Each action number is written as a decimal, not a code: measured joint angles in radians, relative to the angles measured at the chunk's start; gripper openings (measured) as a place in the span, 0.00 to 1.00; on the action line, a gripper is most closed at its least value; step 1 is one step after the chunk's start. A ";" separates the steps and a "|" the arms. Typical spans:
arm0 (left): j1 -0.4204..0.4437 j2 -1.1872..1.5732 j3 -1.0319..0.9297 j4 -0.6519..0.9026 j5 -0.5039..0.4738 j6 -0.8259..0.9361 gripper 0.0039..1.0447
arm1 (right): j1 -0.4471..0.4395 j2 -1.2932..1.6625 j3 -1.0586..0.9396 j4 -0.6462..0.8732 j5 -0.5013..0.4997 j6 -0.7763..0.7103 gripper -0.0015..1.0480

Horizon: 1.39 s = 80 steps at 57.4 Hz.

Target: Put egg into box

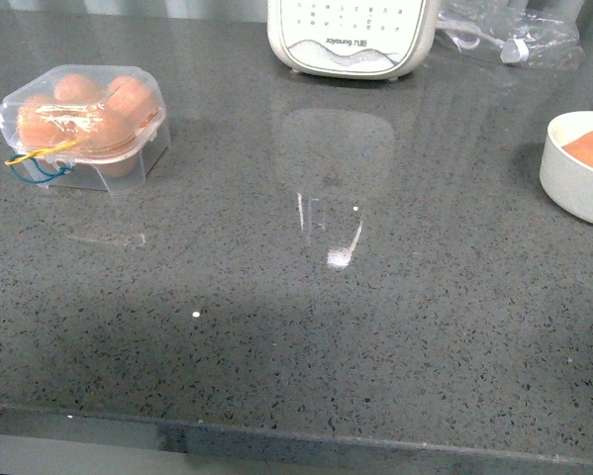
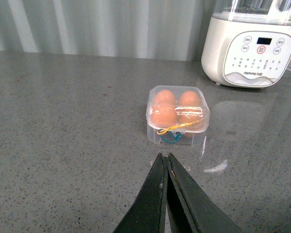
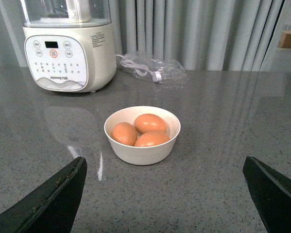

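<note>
Countertop [image 1: 306,327] of speckled grey stone (curtains behind); left gripper [image 2: 165,162] pinched closed, right gripper [image 3: 164,194] spread wide.

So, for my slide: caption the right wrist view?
Open right gripper facing a white bowl of three brown eggs.

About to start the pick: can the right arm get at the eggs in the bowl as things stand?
Probably yes. The right gripper is open wide and faces the white bowl, with only bare counter between them. Three eggs lie uncovered in it, reachable from above. They touch each other, so closing on one may nudge the others.
</note>
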 joint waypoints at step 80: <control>0.000 0.000 0.000 -0.001 0.000 0.000 0.94 | 0.000 0.000 0.000 0.000 0.000 0.000 0.93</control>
